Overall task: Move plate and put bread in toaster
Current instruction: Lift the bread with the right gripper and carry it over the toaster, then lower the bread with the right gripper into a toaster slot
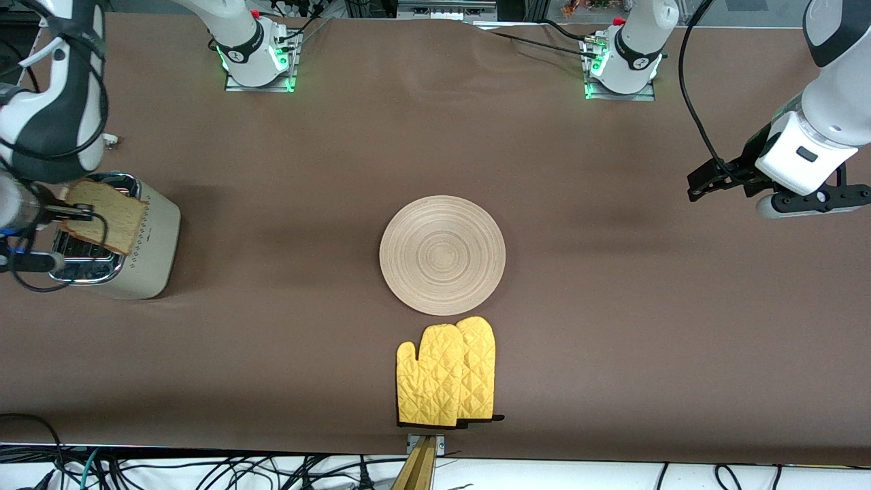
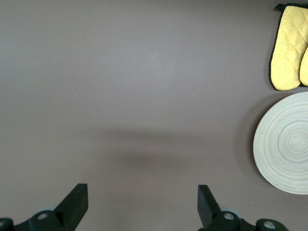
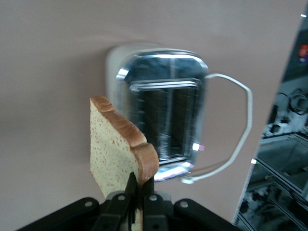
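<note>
The bread-loading step is in hand. At the left edge of the front view, the right hand (image 1: 85,212) is clamped tight on the bread (image 1: 109,216), pinching the slice by one crust edge and carrying it over the chrome top of the toaster (image 1: 129,255). The right wrist view shows the slice standing on edge in the fingers, not yet over either slot (both slots look empty).

The plate (image 1: 442,255) lies flat at the centre of the frame on the brown worktop (image 1: 612,327), bare, with a pair of yellow oven mitts (image 1: 449,374) just below it, close to its rim. From this I judge the plate needs no more attention.

The left hand (image 1: 711,178) waits at the right of the frame over bare worktop, its fingers (image 2: 77,202) spread wide and holding nothing.

Next, the right arm should line the slice up with one slot, keep it upright, lower it in and let go.
</note>
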